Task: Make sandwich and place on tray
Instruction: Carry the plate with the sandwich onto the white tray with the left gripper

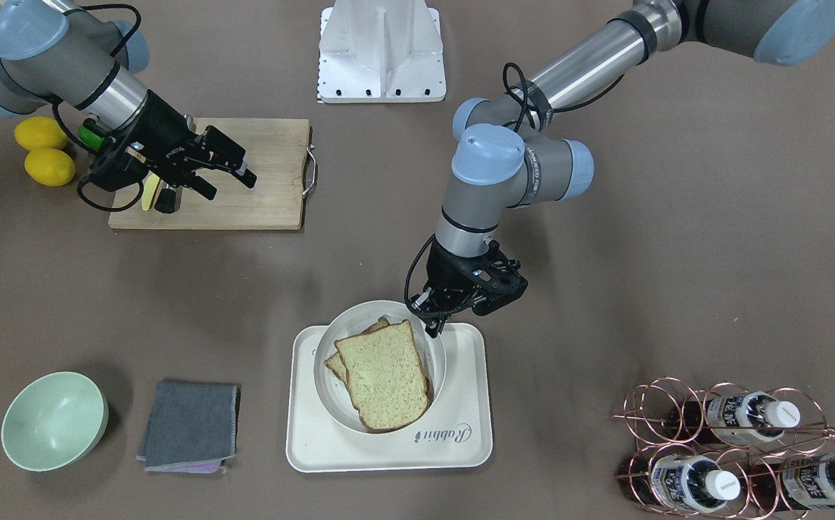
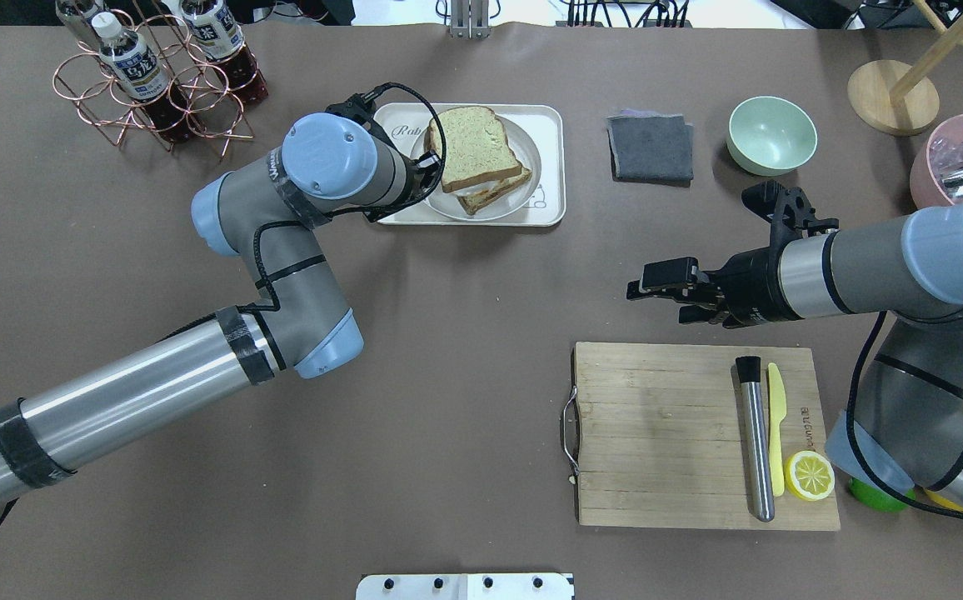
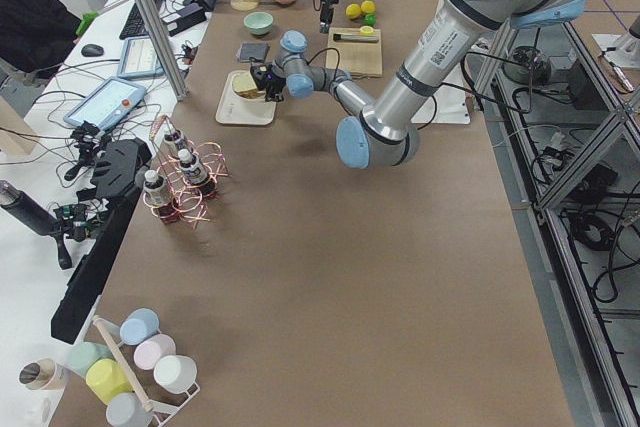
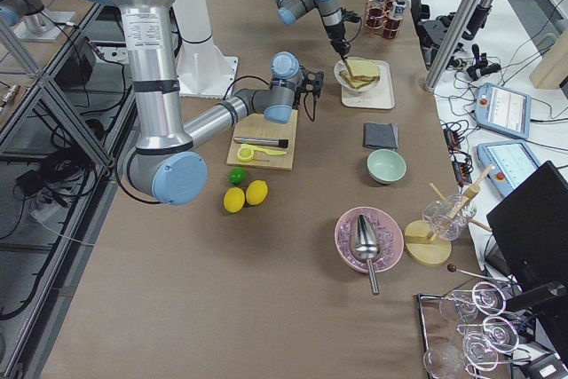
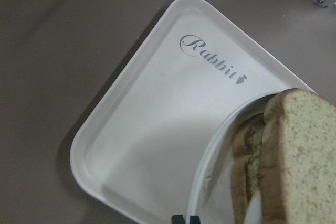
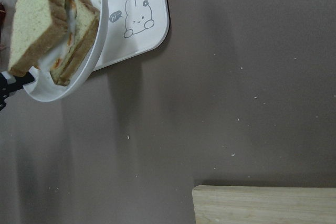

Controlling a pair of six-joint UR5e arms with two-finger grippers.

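Observation:
The sandwich (image 1: 383,375), two speckled tan slices with orange-stained egg between them, lies on a round white plate (image 1: 360,318). The plate sits over the cream tray (image 1: 461,440) and overhangs the tray's edge nearest the robot. My left gripper (image 1: 434,328) is shut on the plate's rim, and its fingertips (image 5: 185,219) show at the bottom of the left wrist view beside the sandwich (image 5: 299,161). My right gripper (image 2: 656,292) is open and empty, above the table just beyond the cutting board. The right wrist view shows the sandwich (image 6: 47,30), the plate (image 6: 79,85) and the tray's rabbit drawing (image 6: 137,17).
The wooden cutting board (image 2: 656,433) holds a steel rod (image 2: 755,433), a yellow knife (image 2: 775,425) and a lemon half (image 2: 810,475). A grey cloth (image 2: 651,147) and a green bowl (image 2: 771,135) lie right of the tray. A copper bottle rack (image 2: 157,75) stands far left.

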